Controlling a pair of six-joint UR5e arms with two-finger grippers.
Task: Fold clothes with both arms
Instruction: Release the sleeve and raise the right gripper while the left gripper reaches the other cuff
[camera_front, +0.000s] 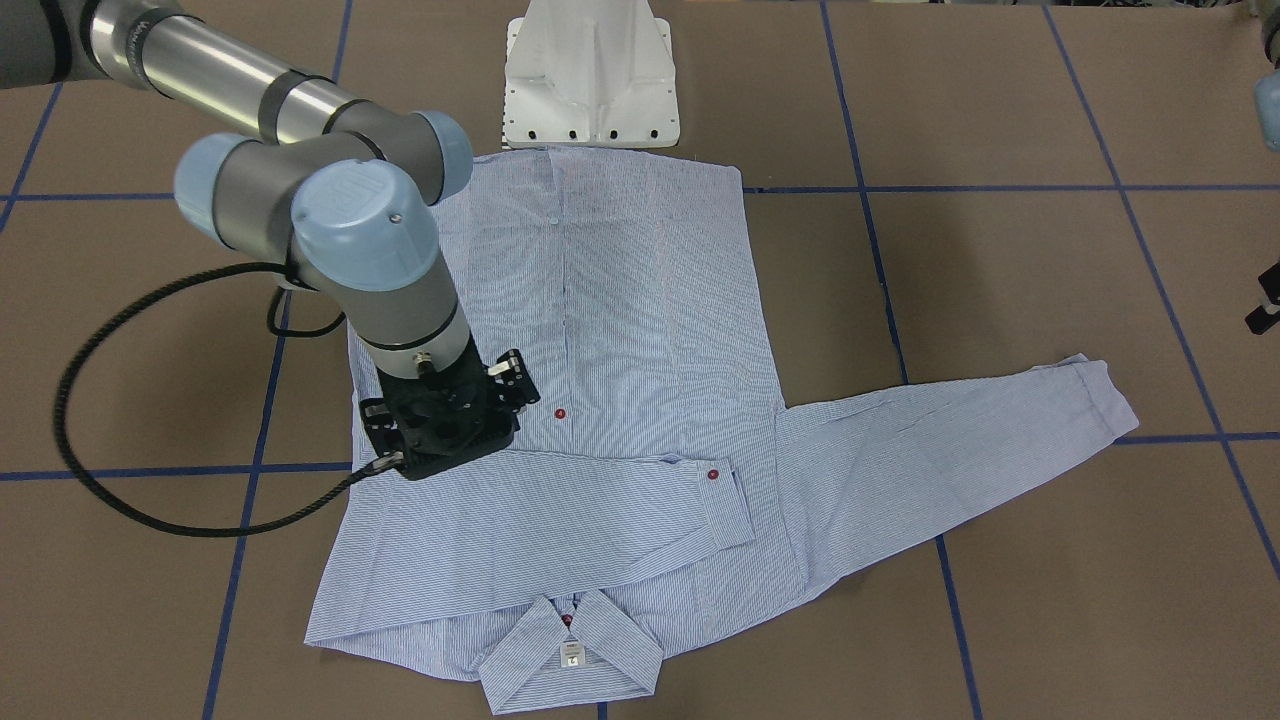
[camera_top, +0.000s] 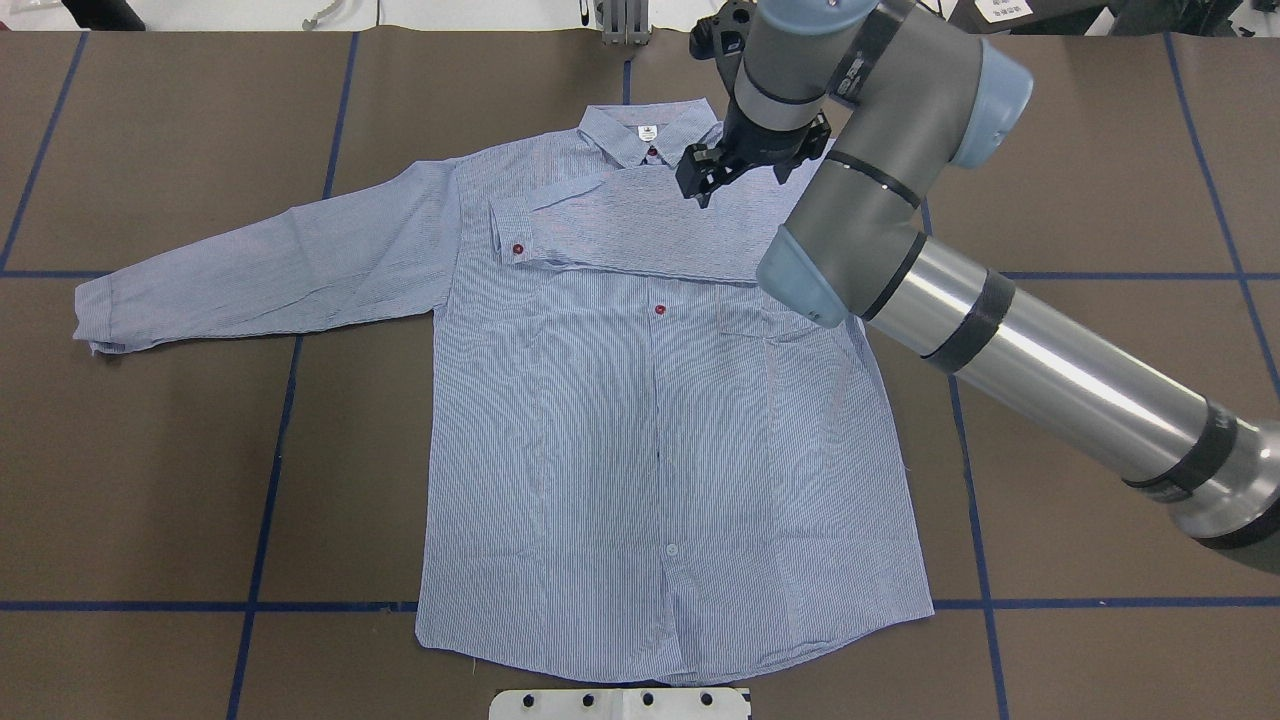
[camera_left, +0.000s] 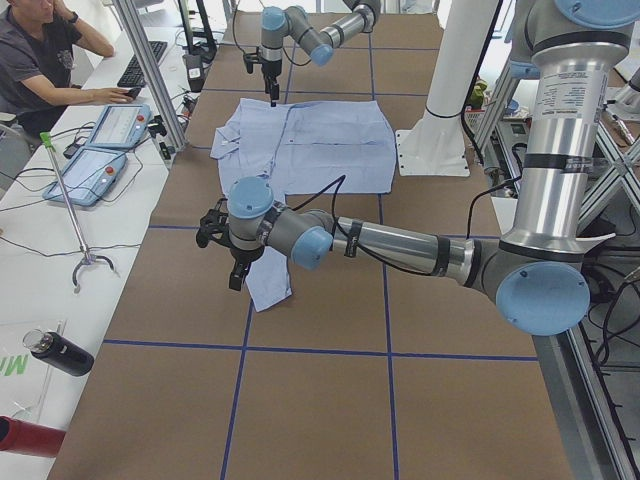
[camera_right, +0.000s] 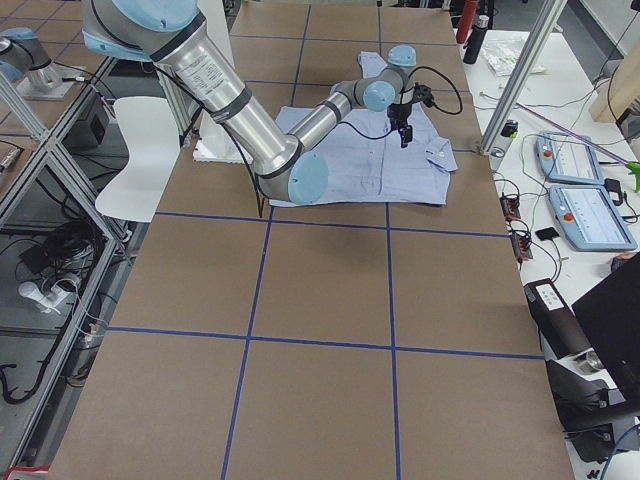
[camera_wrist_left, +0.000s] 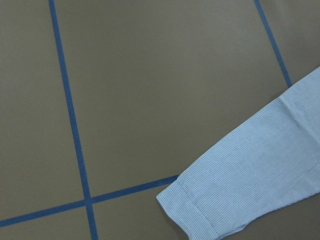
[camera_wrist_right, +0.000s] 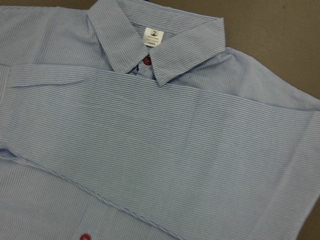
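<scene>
Blue-and-white striped shirt lies flat, front up, on the brown table, with its collar at the far side from the robot and its hem near the white base. The folded sleeve lies across the chest, its red cuff button resting on the shirt front. The outstretched sleeve lies flat to the left. The right gripper hangs just over the folded sleeve, near the collar; its fingers are open. The left gripper is near the outstretched sleeve's cuff, apart from it, and it is open too.
</scene>
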